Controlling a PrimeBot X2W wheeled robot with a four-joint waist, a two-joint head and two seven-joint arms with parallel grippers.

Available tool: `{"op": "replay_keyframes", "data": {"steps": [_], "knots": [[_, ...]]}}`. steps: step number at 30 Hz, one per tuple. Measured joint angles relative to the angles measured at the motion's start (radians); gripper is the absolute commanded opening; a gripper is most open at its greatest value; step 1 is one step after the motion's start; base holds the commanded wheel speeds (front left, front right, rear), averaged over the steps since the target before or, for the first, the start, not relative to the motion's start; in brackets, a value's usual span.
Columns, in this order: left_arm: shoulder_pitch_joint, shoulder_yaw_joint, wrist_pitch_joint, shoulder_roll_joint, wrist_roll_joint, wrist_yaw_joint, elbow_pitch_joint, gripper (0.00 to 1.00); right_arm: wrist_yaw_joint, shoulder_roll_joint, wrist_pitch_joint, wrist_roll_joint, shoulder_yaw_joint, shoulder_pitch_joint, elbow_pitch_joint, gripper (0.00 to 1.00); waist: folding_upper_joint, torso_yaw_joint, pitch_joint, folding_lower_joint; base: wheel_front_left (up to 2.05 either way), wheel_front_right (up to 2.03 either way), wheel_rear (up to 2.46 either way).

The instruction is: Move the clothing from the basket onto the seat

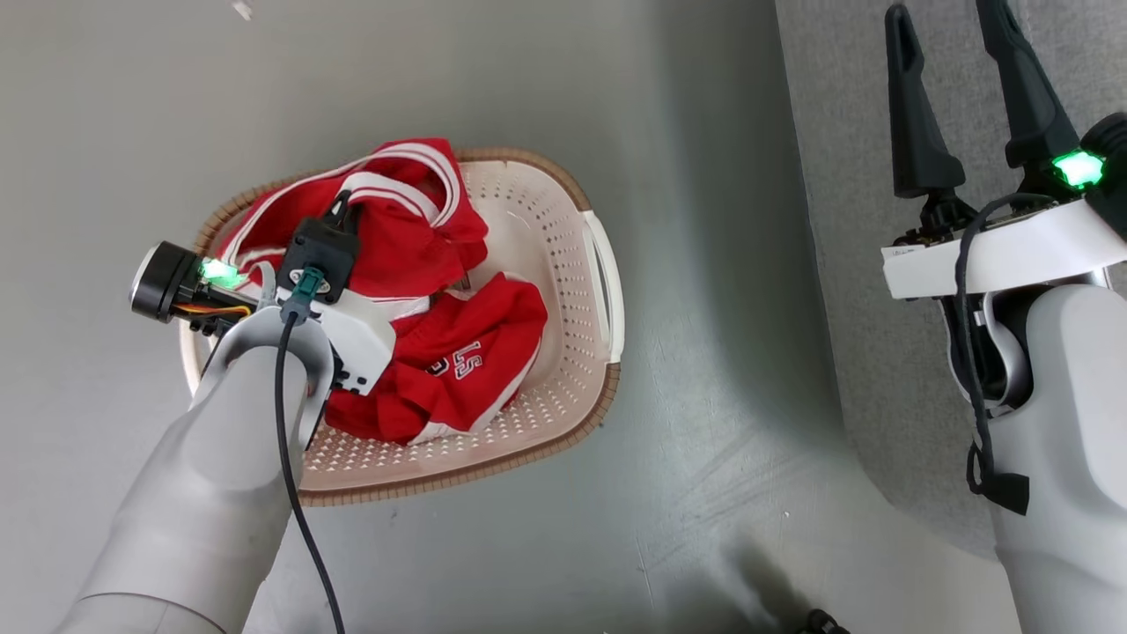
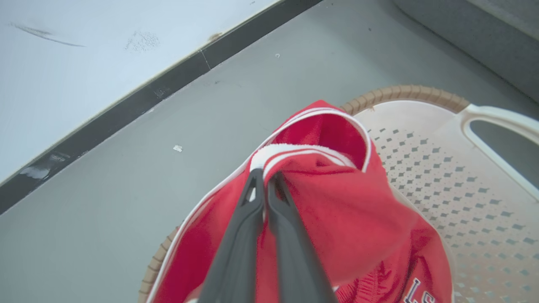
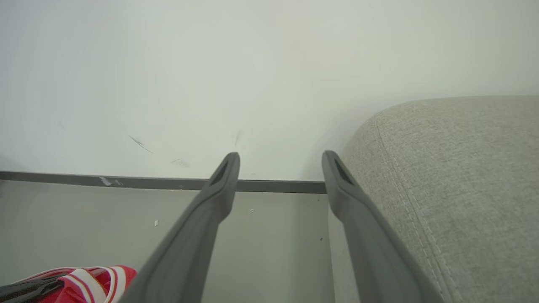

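Red clothing with white stripes [image 1: 414, 220] fills the cream basket [image 1: 563, 264] on the floor; a second red piece with white lettering [image 1: 467, 361] lies lower in it. My left gripper [image 2: 264, 179] is shut on a white-striped fold of the upper garment [image 2: 332, 168], which bunches up at the fingertips. My right gripper [image 1: 951, 26] stands open over the grey seat [image 1: 863, 264], holding nothing; its fingers [image 3: 219, 189] point toward the wall beside the seat's rounded corner [image 3: 454, 176]. A bit of red clothing [image 3: 84, 282] shows at the right wrist view's lower left.
Grey floor [image 1: 722, 440] separates the basket from the seat. A white wall with a dark baseboard [image 2: 126, 109] runs behind the basket. The basket's side handle [image 1: 607, 282] faces the seat.
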Motion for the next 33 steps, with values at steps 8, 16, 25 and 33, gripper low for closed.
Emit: {"op": "replay_keyframes", "data": {"steps": [8, 16, 25, 33], "knots": [[0.022, 0.026, -0.005, -0.008, -0.052, -0.025, -0.086, 0.0, 0.0, 0.0, 0.0, -0.025, -0.011, 0.04, 0.023, 1.0, 0.0, 0.027, -0.075, 0.0, 0.0, 0.0, 0.0], [0.042, 0.046, -0.006, -0.009, -0.086, -0.035, -0.187, 0.0, 0.0, 0.0, 0.0, -0.041, -0.022, 0.099, 0.05, 1.0, 0.0, 0.054, -0.166, 0.0, 0.0, 0.0, 0.0], [0.073, 0.049, -0.006, -0.012, -0.114, -0.08, -0.268, 0.0, 0.0, 0.0, 0.0, -0.056, -0.002, 0.142, 0.066, 1.0, 0.0, 0.074, -0.26, -0.0001, 0.0, 0.0, 0.0], [0.082, 0.02, -0.008, -0.014, -0.119, -0.127, -0.305, 0.0, 0.0, -0.029, 0.0, -0.066, 0.073, 0.187, 0.1, 1.0, 0.0, 0.087, -0.345, -0.0001, 0.0, 0.0, 0.0]]}}
